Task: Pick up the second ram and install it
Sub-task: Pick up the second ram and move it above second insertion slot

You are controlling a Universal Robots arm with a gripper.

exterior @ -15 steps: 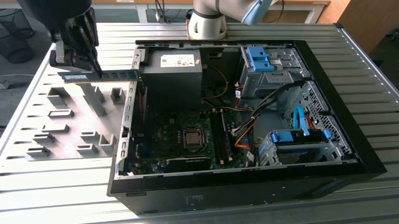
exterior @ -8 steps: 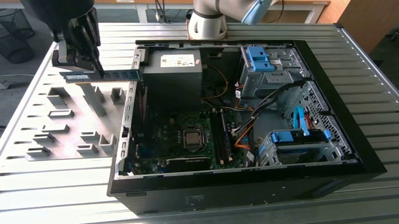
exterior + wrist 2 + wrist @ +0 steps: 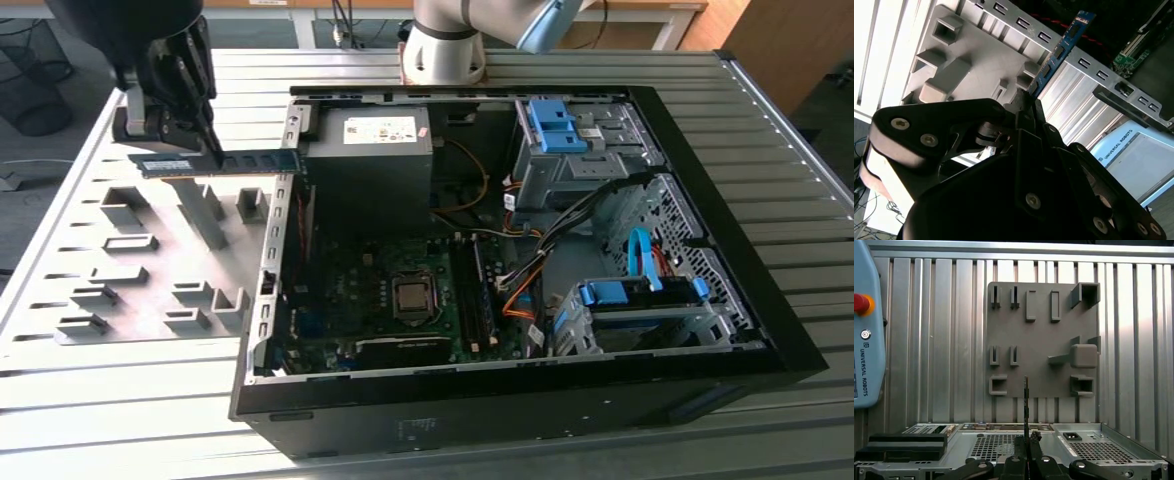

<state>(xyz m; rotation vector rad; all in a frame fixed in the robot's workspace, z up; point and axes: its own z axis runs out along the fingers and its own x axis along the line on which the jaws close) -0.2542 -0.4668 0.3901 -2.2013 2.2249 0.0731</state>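
One second ram (image 3: pixel 251 160) in pincer (image 3: pixel 204 152) above ribbed table (image 3: pixel 134 400)

Second ram (image 3: pixel 247 160) held aloft.
Long thin green-blue stick with dark chips, level and on edge, clear above the grey fixture plate (image 3: pixel 160 250).

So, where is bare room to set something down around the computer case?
Bare ribbed table lies between the fixture plate and the near edge, and along the computer case on the exterior view's right. Crowded: the plate's blocks, the case interior.
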